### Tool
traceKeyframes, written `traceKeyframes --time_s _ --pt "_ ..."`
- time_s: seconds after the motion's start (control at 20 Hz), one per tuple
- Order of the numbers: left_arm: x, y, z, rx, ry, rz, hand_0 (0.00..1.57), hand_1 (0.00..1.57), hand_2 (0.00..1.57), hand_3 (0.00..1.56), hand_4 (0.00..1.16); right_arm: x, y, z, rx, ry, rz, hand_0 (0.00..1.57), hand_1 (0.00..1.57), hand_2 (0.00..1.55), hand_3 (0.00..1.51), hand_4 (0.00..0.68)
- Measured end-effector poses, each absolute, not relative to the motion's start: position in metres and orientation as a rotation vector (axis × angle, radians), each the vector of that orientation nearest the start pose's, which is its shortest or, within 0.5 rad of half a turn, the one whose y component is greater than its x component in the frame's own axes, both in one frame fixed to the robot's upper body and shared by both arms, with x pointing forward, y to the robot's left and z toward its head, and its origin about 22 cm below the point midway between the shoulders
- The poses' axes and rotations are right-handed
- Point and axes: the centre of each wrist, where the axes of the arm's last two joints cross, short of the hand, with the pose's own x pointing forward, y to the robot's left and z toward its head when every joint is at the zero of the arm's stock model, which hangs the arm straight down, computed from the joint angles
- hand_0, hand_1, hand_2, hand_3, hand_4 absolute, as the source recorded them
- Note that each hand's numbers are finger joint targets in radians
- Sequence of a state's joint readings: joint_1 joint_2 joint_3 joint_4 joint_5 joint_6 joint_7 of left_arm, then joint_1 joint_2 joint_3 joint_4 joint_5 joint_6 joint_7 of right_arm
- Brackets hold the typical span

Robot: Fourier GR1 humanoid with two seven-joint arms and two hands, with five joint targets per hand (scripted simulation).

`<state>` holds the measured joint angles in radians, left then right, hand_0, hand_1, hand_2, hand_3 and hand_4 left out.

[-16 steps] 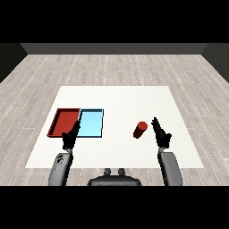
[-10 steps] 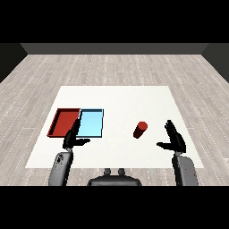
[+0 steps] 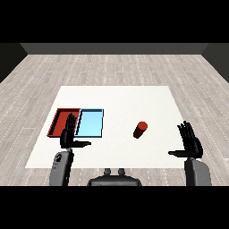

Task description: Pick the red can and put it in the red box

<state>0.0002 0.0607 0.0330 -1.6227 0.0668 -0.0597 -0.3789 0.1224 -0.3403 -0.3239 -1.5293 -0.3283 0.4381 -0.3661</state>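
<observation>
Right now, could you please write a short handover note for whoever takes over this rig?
Left hand: open, empty, over the near edge of the red tray.
Right hand: open, empty, out to the right of the small red cylindrical can, not touching it.
The can stands upright on the white table, right of the light blue tray, which lies beside the red one.
Done: nothing yet; the can is not grasped.
Left: grasp the can, carry it to the red tray, release.

Left robot hand [image 3: 68, 135] raised, fingers straight, right robot hand [image 3: 190, 143] likewise (thumbs pointing inward)
</observation>
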Motion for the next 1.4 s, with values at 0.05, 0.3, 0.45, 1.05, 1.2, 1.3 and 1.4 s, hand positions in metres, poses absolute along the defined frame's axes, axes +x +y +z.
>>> traceKeyframes --time_s 0.05,0.3,0.45,1.05,1.2,1.3,1.4 --pt "0.241 0.252 0.013 -0.036 -2.014 -0.014 0.0 0.0 0.0 0.0 0.0 0.195 -0.398 0.015 0.06 -1.897 0.054 0.0 0.0 0.0 0.0 0.0" --pt "0.242 0.248 0.01 -0.061 -2.04 -0.009 0.0 0.0 0.0 0.0 0.0 0.197 -0.405 0.012 0.068 -1.915 0.055 0.0 0.0 0.0 0.0 0.0" --pt "0.245 0.245 0.018 -0.063 -2.047 -0.005 0.0 0.0 0.0 0.0 0.0 0.203 -0.412 0.014 0.079 -1.918 0.053 0.0 0.0 0.0 0.0 0.0" --pt "0.235 0.255 0.009 -0.062 -2.064 0.024 0.0 0.0 0.0 0.0 0.0 0.231 -0.386 0.006 0.11 -1.878 0.058 0.0 0.0 0.0 0.0 0.0" --pt "0.237 0.254 0.014 -0.068 -2.068 0.038 0.0 0.0 0.0 0.0 0.0 0.238 -0.382 0.007 0.113 -1.863 0.056 0.0 0.0 0.0 0.0 0.0" --pt "0.238 0.253 0.012 -0.071 -2.067 0.034 0.0 0.0 0.0 0.0 0.0 0.243 -0.373 0.0 0.118 -1.855 0.06 0.0 0.0 0.0 0.0 0.0" --pt "0.236 0.255 0.014 -0.067 -2.069 0.035 0.0 0.0 0.0 0.0 0.0 0.249 -0.372 0.004 0.13 -1.841 0.053 0.0 0.0 0.0 0.0 0.0"
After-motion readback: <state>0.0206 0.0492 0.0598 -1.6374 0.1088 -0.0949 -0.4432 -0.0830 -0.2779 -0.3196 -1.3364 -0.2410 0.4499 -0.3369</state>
